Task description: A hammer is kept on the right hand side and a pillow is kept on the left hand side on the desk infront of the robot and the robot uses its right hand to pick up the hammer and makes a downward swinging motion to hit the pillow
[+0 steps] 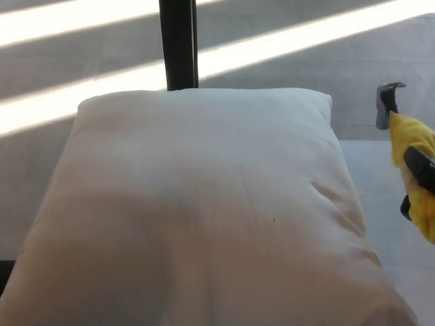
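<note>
— Type of premises?
— Cannot be fixed with certainty. Indoor room: grey floor (81, 61) crossed by bright bands of sunlight (285, 37), suggesting a window nearby.
— Furnishings?
— A black upright post (178, 44) behind a pale desk (380, 176); nothing more identifies it.

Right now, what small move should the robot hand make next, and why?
Probably swing the hammer left and down onto the pillow. The right robot hand holds it at the right edge, head up, clear of the pillow.
</note>
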